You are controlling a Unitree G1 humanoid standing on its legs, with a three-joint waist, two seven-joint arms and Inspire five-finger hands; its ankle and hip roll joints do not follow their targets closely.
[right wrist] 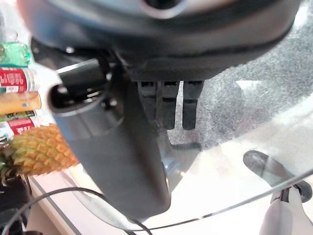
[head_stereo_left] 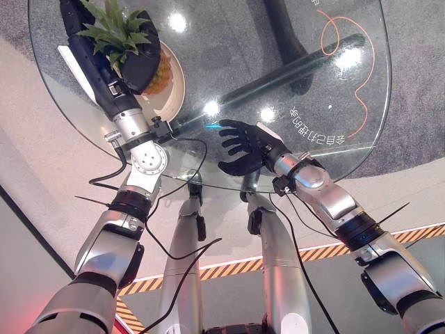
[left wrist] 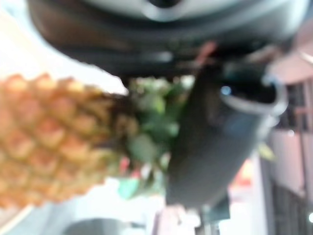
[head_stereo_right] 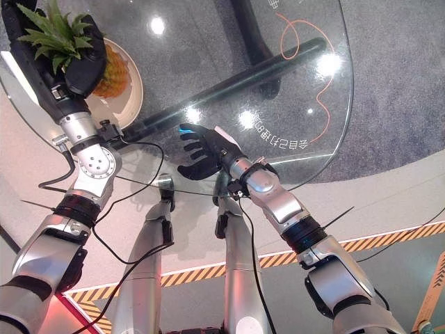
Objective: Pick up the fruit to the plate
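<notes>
Golden-skinned and topped with green leaves, the pineapple (head_stereo_left: 158, 75) lies over the cream plate (head_stereo_left: 174, 87) at the far left of the round glass table (head_stereo_left: 292, 104), its leafy crown pointing away from the robot. The left robot hand (head_stereo_left: 135, 59) is at the fruit where crown meets body, fingers opening beside it; the left wrist view shows the scaly side just beside the dark thumb (left wrist: 215, 147).

Whether the pineapple already bears its weight on the plate or hangs slightly above cannot be told. The step in hand looks like the release, so the task seems nearly done. To do it well, the fruit should settle low and lengthwise inside the rim before the hand draws away, because a rounded body lying on its side may roll toward the plate's edge. Letting go gradually, then lifting clear of the stiff leaves, would keep the crown from snagging and dragging it off.

The right robot hand (head_stereo_right: 198, 149) hovers near the table's near edge, well apart from the plate, fingers spread and relaxed, holding nothing.
</notes>
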